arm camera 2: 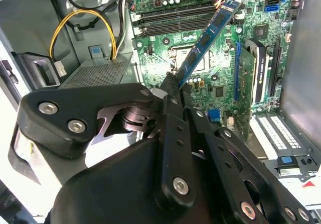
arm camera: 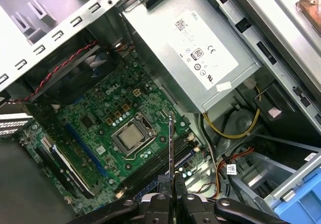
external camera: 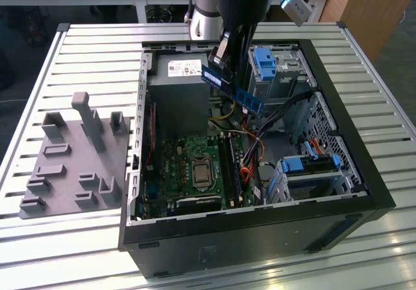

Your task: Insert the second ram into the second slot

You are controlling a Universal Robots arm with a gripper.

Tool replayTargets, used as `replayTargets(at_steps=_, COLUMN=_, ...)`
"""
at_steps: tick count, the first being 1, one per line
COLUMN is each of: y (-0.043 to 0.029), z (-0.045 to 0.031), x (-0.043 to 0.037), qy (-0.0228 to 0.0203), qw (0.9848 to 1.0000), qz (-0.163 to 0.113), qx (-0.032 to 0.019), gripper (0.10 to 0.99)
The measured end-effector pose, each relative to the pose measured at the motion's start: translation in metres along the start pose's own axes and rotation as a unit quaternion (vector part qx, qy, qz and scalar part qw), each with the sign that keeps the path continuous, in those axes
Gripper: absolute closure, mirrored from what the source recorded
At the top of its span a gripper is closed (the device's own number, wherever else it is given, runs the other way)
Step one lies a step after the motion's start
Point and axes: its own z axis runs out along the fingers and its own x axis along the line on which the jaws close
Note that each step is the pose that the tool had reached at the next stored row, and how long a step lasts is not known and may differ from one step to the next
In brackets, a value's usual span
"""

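My gripper [external camera: 223, 61] hangs over the open computer case [external camera: 364, 173], shut on the second ram [external camera: 233, 91], a long blue stick held slanted in the air above the motherboard [external camera: 179, 166]. In the second wrist view the ram [arm camera 2: 208, 35] juts out from my gripper [arm camera 2: 173, 86] toward the long dark memory slots [arm camera 2: 170, 15]. The first wrist view has the ram [arm camera: 171, 143] edge-on, rising from my gripper [arm camera: 171, 196] over the slots [arm camera: 150, 169] beside the processor socket [arm camera: 130, 137]. The ram touches no slot.
A grey power supply [external camera: 182, 75] sits at the case's far side, with yellow and orange cables [external camera: 250, 166] beside the slots. Blue drive brackets [external camera: 266, 62] stand toward the exterior view's right. A grey fixture plate [external camera: 71, 153] lies outside the case on the exterior view's left.
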Motion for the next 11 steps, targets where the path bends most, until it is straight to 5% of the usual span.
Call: replayTargets(at_steps=11, y=0.0, z=0.0005, x=0.0, qy=-0.0008, qw=0.9997, qz=0.022, qx=0.0004, gripper=0.949)
